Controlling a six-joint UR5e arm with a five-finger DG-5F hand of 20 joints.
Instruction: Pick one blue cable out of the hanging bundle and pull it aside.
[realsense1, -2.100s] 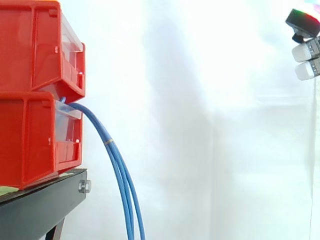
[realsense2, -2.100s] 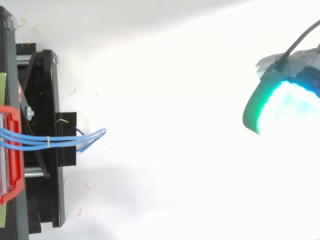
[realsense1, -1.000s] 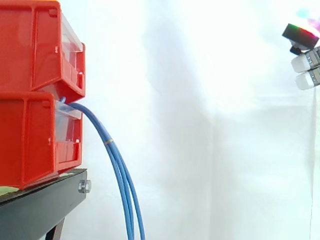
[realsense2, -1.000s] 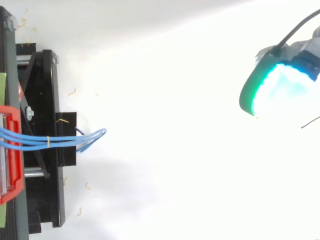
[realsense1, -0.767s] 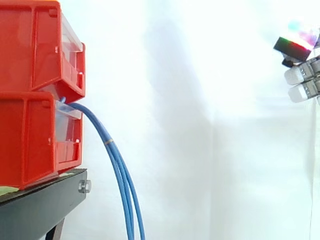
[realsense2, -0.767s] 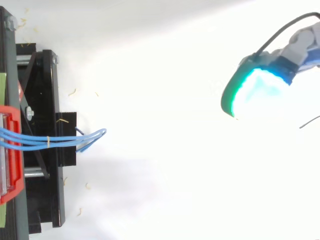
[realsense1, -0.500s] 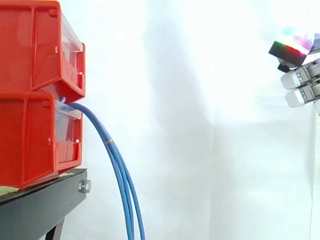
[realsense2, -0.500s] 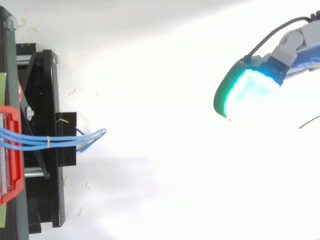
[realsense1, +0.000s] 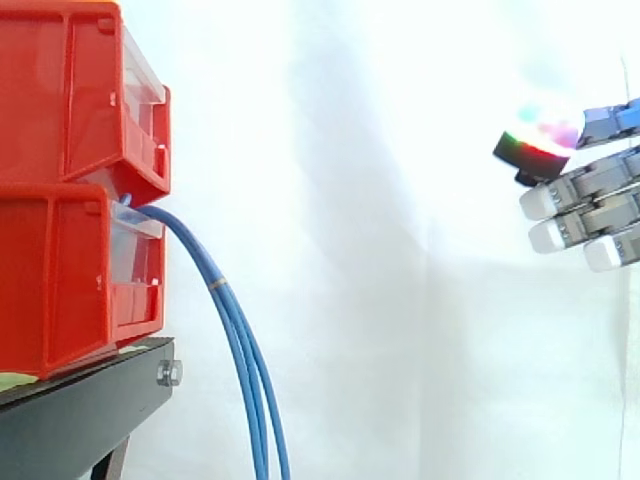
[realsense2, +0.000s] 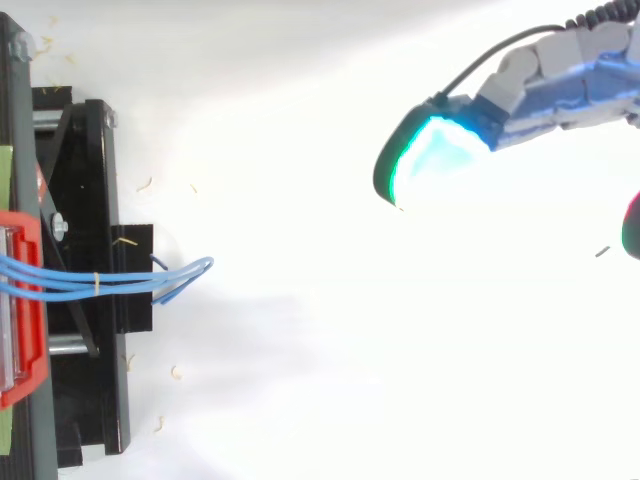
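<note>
Hand (realsense1: 585, 186) partly beyond right edge

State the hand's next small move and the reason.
Probably move the hand toward the blue cables: its fingers are straight and open, well apart from the bundle, which hangs untouched from the lower red bin.

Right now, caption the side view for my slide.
Open hand hovers at the right, well apart from the blue cables hanging from the lower red bin on the black stand.
</note>
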